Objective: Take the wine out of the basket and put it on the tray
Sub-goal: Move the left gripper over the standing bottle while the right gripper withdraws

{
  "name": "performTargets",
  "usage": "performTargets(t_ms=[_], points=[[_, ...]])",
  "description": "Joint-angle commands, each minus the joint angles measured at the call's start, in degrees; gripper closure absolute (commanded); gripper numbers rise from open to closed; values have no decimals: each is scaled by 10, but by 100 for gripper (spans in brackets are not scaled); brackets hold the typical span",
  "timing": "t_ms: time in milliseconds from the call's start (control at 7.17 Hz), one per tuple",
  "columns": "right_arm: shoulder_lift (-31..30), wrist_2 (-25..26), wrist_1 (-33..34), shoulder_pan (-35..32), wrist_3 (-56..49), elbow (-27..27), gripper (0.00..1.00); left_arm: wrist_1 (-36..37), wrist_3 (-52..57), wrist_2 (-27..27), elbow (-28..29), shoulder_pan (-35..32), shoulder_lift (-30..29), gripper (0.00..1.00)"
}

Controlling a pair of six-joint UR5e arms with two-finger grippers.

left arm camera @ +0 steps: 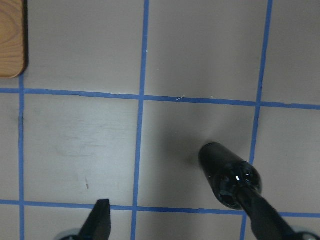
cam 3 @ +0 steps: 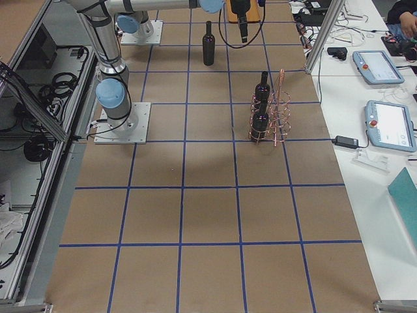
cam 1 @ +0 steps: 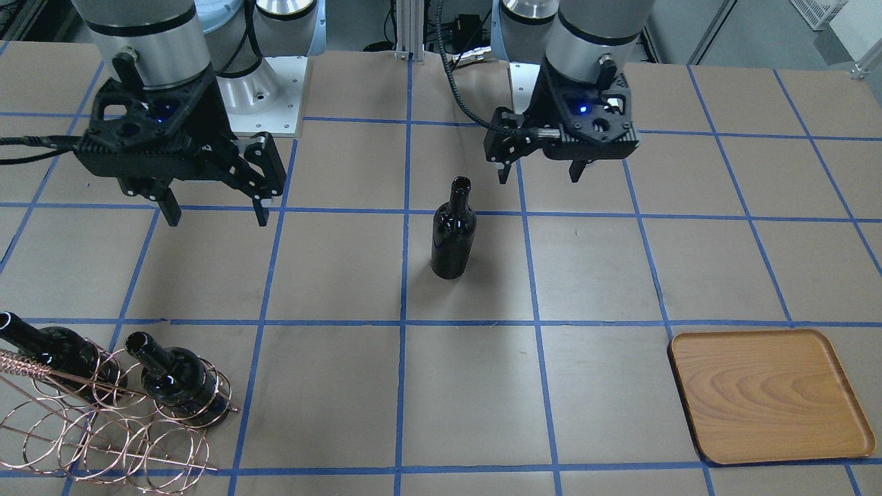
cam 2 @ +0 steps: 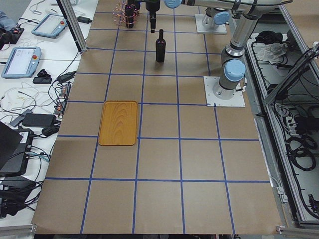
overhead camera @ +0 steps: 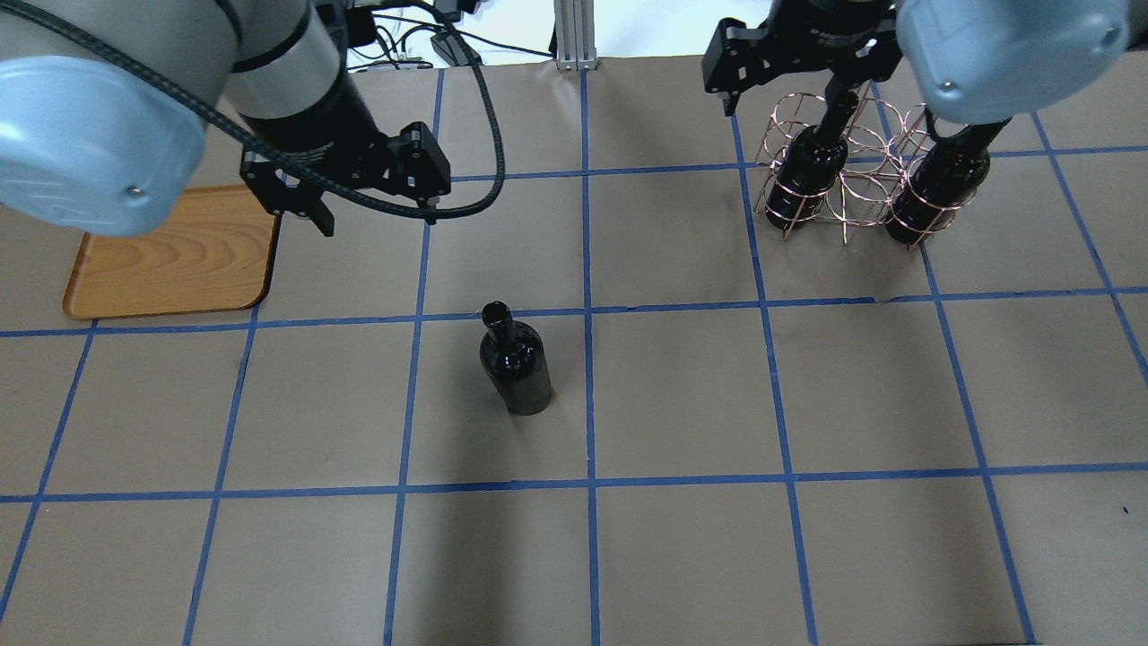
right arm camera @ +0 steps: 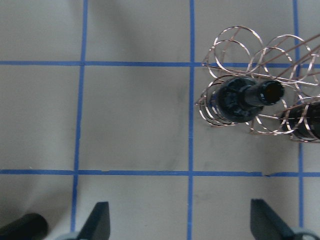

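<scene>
Down front we see the basket (cam 1: pixel 103 420) at lower left with two other bottles (cam 1: pixel 176 379) in its rings, and the tray (cam 1: pixel 772 396) at lower right. Mid-frame the wine (cam 1: pixel 453 231) stands upright on the table (cam 1: pixel 344 275), touching neither tool. Further back, the left gripper (cam 1: pixel 541 173) hangs just up-right of its neck, jaws spread, empty. The right gripper (cam 1: pixel 217 213), upper left, is likewise spread and empty.

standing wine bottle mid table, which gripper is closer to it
Left. The left gripper hangs just off the standing wine bottle, on its tray side; the right gripper is farther away, toward the wire basket.
</scene>
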State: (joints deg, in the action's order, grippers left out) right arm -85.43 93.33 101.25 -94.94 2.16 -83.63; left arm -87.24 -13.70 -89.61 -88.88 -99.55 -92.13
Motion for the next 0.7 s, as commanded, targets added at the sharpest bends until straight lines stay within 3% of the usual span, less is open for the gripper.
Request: performTargets(t_ms=[0,140,558], points=[[-11,38,-75,5,-33,-8,0,12,-34,0,-12,-48,-29,0],[-9,-13,-73,5,-36,-20,0,15,-38,-2,-31,-67,-30,0],[-11,-33,-79,6,-36,-36,0,37,-40,4,-54,-71,-38,0]])
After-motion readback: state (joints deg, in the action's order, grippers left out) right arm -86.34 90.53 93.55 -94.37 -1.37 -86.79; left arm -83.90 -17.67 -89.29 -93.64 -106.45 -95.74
